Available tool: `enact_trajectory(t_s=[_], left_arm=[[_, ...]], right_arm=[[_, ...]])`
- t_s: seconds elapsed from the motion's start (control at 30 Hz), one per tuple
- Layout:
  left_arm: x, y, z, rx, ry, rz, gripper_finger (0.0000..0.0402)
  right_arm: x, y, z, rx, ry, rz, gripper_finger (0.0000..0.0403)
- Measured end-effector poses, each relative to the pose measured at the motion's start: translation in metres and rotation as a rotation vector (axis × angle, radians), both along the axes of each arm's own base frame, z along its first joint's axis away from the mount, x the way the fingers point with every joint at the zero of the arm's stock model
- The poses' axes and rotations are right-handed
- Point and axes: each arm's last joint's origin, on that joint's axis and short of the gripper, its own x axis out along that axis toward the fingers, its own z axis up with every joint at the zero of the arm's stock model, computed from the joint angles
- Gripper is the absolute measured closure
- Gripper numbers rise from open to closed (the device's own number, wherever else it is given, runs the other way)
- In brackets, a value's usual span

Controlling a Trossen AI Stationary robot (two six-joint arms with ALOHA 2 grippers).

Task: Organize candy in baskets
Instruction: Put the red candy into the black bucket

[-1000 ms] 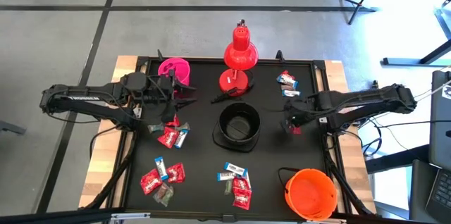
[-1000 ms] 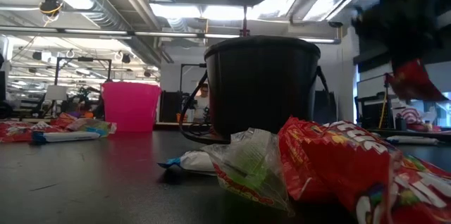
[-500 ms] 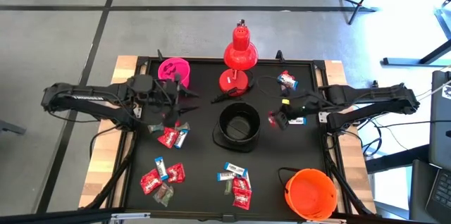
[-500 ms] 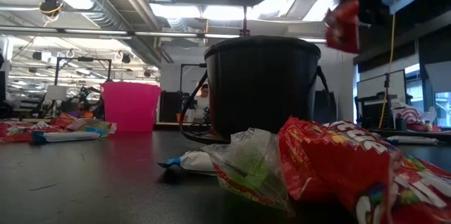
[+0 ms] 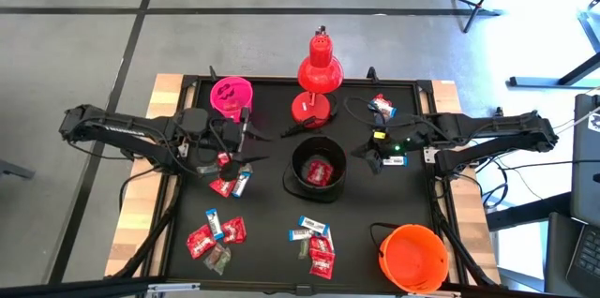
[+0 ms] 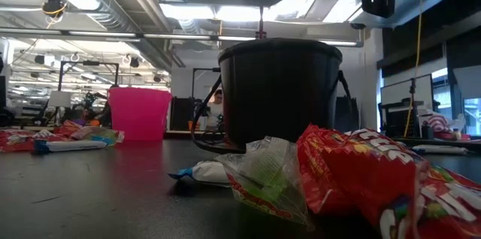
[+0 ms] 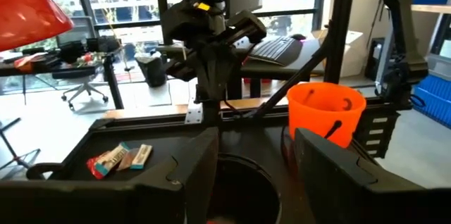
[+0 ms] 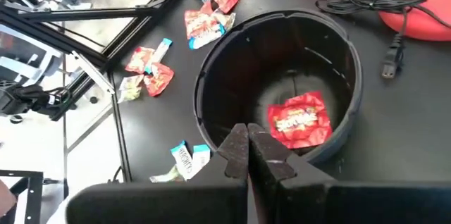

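Hovering beside the black basket point(image 5: 317, 169), the right gripper point(image 8: 248, 155) has its jaws pressed fully together and holds nothing; one red candy point(image 8: 299, 120) lies on the basket floor just beyond and below them. The left gripper point(image 5: 246, 147) stands part open and empty, with a small candy cluster point(image 5: 231, 182) just beneath. The pink basket point(image 5: 231, 95) is near, the orange basket point(image 5: 412, 255) well apart. Judgement: sweets are light, flat, crinkly and slippery; pinch across the wrapper's middle or a crimped end.
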Motion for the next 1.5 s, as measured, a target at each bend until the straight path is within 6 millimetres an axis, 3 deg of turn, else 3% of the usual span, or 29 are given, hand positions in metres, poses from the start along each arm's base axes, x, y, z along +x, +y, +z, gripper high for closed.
enact_trajectory(t_s=[0.4, 0.93, 1.07, 1.17, 1.27, 1.5], left_arm=[[0.000, 0.000, 0.000, 0.000, 0.003, 0.002, 0.0223], [0.009, 0.000, -0.014, 0.014, 0.092, 0.028, 0.0223], [-0.006, 0.005, -0.010, 0.108, 0.170, 0.151, 0.0223], [-0.019, 0.009, 0.007, 0.139, 0.094, 0.266, 0.0223], [-0.023, 0.011, 0.010, 0.176, 0.077, 0.273, 0.0223], [-0.032, 0.014, 0.009, 0.248, 0.125, 0.308, 0.0223]], right_arm=[[0.001, -0.001, 0.000, -0.087, -0.003, 0.005, 0.0403], [0.020, -0.001, -0.020, -0.197, 0.094, 0.052, 0.0402], [0.014, -0.002, -0.020, -0.231, 0.125, 0.056, 0.0402], [0.009, -0.003, -0.024, -0.266, 0.199, 0.053, 0.0402], [0.005, -0.007, -0.028, -0.351, 0.262, 0.012, 0.0402], [-0.006, -0.038, -0.034, -0.374, 0.411, -0.133, 0.0402]])
